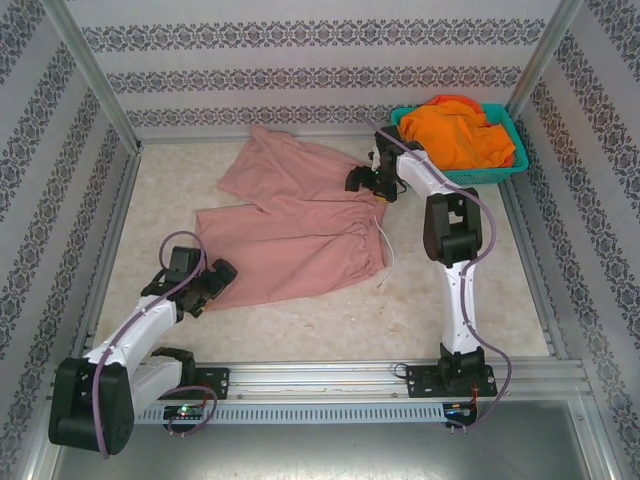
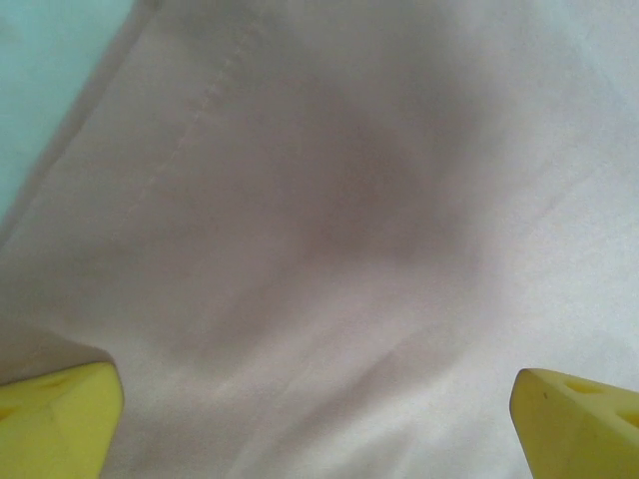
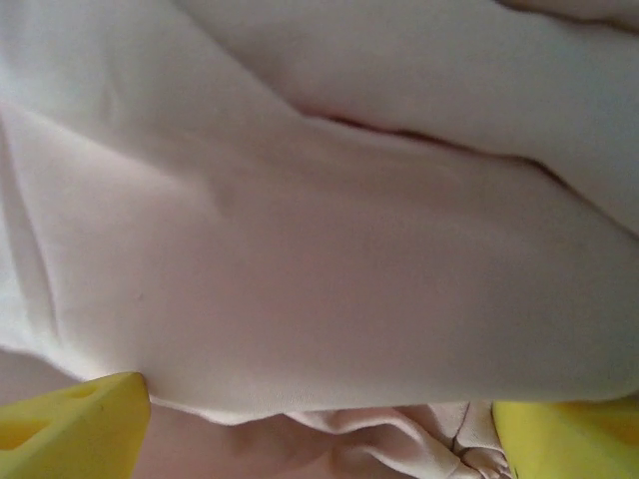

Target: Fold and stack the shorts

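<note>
left gripper (image 2: 315,424), fingers spread wide, sits over the left hem of pink shorts (image 1: 300,235) laid out mid-counter (image 1: 300,325); right gripper (image 3: 319,439), also spread, at their waistband; orange shorts (image 1: 455,130) heaped in teal basket (image 1: 507,168).

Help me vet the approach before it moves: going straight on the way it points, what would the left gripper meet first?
The dusty pink shorts: the cloth lies right ahead of the left gripper, between its open yellow fingers. It looks close, though the gap is hard to judge.
</note>
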Robot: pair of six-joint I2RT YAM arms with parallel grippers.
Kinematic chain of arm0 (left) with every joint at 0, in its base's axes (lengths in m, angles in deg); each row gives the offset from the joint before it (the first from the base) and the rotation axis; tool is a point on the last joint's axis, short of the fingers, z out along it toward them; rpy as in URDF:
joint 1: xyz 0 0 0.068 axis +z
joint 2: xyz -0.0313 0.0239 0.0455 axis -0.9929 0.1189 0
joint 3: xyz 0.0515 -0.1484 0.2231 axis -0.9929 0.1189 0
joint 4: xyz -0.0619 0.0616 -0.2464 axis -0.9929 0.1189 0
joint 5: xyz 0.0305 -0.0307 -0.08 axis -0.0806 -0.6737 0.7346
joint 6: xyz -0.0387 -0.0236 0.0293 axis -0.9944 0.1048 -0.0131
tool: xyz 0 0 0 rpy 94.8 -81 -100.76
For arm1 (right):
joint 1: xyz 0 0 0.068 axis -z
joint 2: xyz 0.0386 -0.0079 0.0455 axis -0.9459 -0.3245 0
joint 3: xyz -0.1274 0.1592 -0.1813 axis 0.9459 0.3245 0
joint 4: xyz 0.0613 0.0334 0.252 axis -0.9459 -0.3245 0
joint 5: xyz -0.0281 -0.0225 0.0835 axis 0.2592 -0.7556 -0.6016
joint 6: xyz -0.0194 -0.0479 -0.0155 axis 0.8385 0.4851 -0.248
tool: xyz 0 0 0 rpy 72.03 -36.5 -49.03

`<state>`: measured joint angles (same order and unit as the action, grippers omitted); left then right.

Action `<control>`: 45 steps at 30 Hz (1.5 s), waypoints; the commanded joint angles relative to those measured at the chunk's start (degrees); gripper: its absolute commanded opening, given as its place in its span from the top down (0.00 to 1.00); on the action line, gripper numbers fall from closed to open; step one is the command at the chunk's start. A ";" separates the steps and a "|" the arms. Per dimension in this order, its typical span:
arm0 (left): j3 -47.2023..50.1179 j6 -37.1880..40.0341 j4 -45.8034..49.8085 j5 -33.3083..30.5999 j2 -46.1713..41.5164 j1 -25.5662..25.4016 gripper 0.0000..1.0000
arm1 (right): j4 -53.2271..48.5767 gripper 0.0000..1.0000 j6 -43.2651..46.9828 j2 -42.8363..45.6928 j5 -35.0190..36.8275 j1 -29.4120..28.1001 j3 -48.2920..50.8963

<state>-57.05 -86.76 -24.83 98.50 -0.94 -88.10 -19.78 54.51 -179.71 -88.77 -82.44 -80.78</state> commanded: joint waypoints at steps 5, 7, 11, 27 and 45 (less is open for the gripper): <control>-7.21 -0.33 18.60 -11.88 -12.70 -0.52 0.00 | -2.98 0.10 -0.27 -2.32 0.44 -0.19 -4.77; -7.19 -2.30 22.77 -12.92 -16.28 -0.40 0.04 | -1.88 0.09 0.22 0.74 -0.23 -0.93 -3.52; -5.96 -5.67 27.75 -11.88 -18.34 -0.45 0.10 | 0.74 0.08 1.15 10.08 -1.01 -2.54 0.46; -1.26 -9.83 19.06 -9.45 -7.52 -0.26 0.43 | 20.61 0.08 3.83 50.84 -3.83 -5.86 35.98; -0.76 -8.12 9.84 -10.44 2.24 0.14 0.73 | 18.02 0.10 17.45 60.81 -7.02 -6.07 50.32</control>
<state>-57.83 -95.66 -11.33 88.16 0.72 -88.04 -0.85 65.33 -120.35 -93.58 -88.45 -33.09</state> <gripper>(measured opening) 0.282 0.905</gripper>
